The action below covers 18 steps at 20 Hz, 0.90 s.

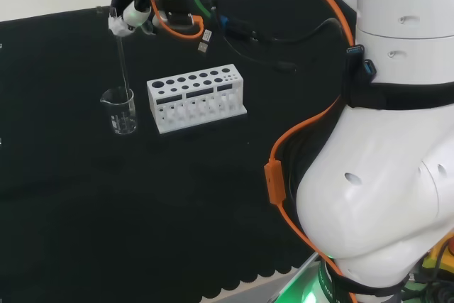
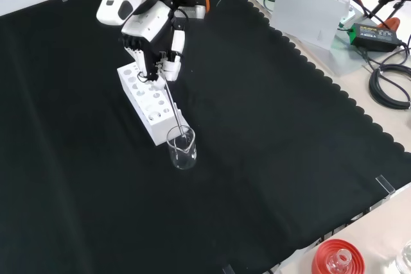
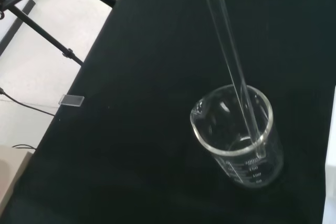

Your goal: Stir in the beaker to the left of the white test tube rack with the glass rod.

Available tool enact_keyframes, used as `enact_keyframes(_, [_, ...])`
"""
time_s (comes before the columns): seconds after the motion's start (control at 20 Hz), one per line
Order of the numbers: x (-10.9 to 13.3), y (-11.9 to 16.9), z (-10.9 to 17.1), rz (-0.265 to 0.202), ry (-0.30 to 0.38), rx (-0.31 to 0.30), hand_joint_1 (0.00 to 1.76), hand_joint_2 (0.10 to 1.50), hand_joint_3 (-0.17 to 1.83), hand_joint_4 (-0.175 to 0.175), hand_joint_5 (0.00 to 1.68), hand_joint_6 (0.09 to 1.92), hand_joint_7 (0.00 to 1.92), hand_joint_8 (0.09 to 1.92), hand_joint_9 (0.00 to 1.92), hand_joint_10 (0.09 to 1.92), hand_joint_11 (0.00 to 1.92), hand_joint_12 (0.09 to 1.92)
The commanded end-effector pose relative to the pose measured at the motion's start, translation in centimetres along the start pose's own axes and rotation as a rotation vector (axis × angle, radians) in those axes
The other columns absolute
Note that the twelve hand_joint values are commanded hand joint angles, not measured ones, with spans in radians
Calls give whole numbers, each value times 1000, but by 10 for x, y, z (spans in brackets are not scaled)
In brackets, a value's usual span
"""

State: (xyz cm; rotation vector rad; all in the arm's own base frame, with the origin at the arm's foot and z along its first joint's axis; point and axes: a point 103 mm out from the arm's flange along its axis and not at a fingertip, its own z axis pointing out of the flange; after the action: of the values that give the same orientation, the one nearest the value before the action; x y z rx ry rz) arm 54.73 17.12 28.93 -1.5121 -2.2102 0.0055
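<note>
A clear glass beaker (image 1: 120, 112) (image 2: 182, 149) (image 3: 237, 136) stands on the black cloth just left of the white test tube rack (image 1: 196, 97) (image 2: 146, 103) in the head view. The hand (image 1: 136, 18) (image 2: 157, 48) hovers above the beaker, its fingers curled round the top of a glass rod (image 1: 122, 59) (image 2: 175, 108) (image 3: 228, 59). The rod hangs nearly upright, and its lower end reaches inside the beaker, well above the bottom. The beaker looks empty in the wrist view.
In the front view, a red ribbed stand (image 2: 336, 260) with glassware sits at the bench's near right corner, past the cloth's scalloped edge. Cables and a power brick (image 2: 372, 32) lie at the far right. Tripod legs (image 3: 37, 24) stand on the floor beyond the cloth.
</note>
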Motion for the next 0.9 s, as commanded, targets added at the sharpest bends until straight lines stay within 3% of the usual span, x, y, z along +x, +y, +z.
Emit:
enact_keyframes(0.05, [-2,-1,12,0,7,21,1304,1097,-113,-175,1116,506,1202,951,1740,611,1603,763])
enact_keyframes(0.5, [20,1,30,-23,10,54,1304,1099,-118,-175,1117,505,1204,948,1740,611,1602,765])
enact_keyframes(0.9, [29,15,28,-32,20,49,1305,1101,-123,-175,1118,504,1205,946,1740,611,1602,767])
